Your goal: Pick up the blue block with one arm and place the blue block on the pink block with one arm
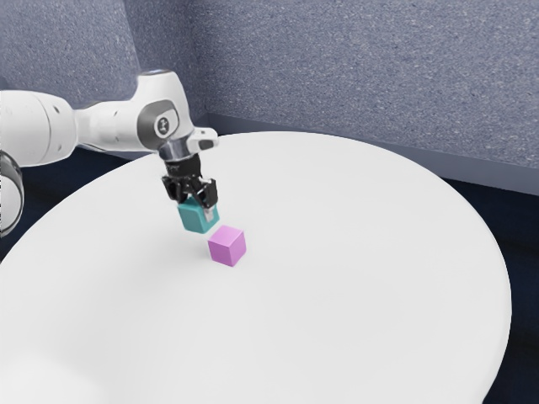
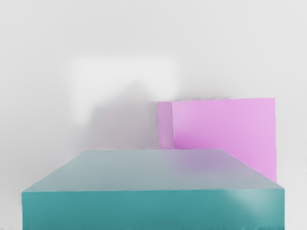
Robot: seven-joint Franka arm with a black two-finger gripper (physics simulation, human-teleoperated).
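Looking over the exterior view, I see the round white table point(image 1: 362, 286) taking up most of it, with a speckled grey-blue wall point(image 1: 354, 67) behind. The white arm point(image 1: 93, 126) comes in from the exterior view's left and bends down over the tabletop. At its end the black gripper point(image 1: 196, 207) points downward, its fingers point(image 1: 210, 195) pressed against opposite sides of the blue block point(image 1: 198, 222), so it is pinching that block. The block looks more teal than blue from here. It hangs just beside the pink block point(image 1: 226, 246), on the side nearer the exterior view's left and slightly farther back. The two are close, and I cannot tell whether they touch. The pink block sits on the table near its middle. On the wrist view the teal top is close under my hand, with the pink block just beyond it against bare white tabletop.
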